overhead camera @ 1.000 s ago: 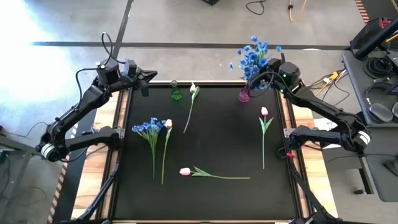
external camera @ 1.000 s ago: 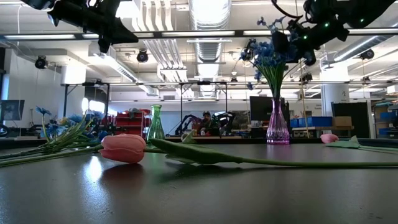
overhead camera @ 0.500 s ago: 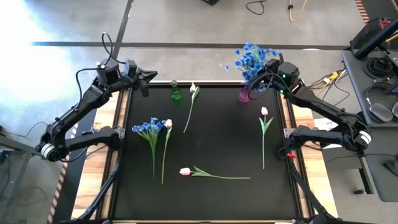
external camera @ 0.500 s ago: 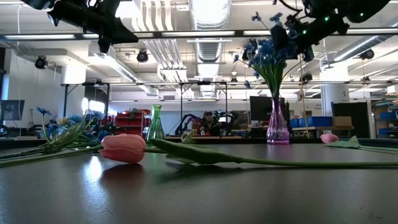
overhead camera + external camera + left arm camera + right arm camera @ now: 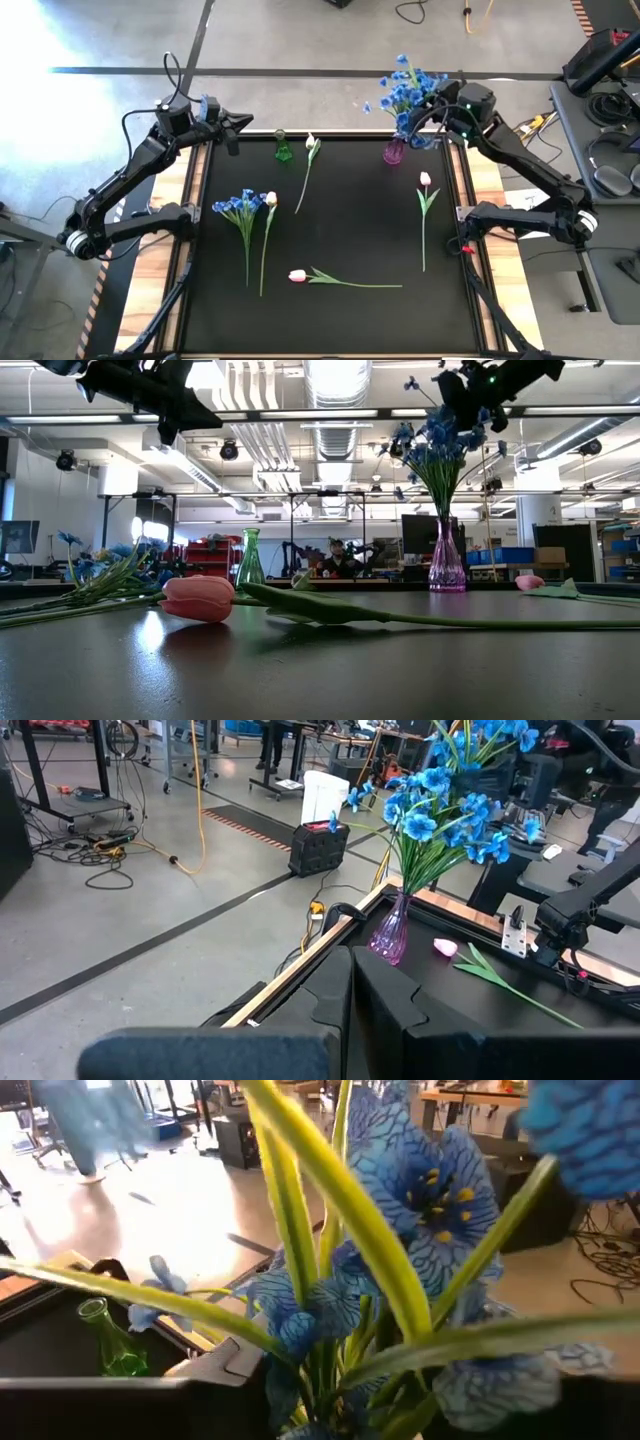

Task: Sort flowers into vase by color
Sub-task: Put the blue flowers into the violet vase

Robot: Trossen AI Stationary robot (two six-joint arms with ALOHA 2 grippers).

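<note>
Now my right gripper [image 5: 452,112] has lifted off the blue bunch [image 5: 405,92], left standing in the purple vase [image 5: 392,152] at one o'clock; finger state unclear. Bunch delivered.

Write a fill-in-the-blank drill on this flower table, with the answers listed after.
1. The blue bunch stands in the ____ vase.
2. The green vase holds ____ flowers.
3. A second blue bunch lies on the mat nearer the ____ arm.
4. The pink tulip closest to the low camera is lying ____.

Answers: pink; no; left; flat
</note>
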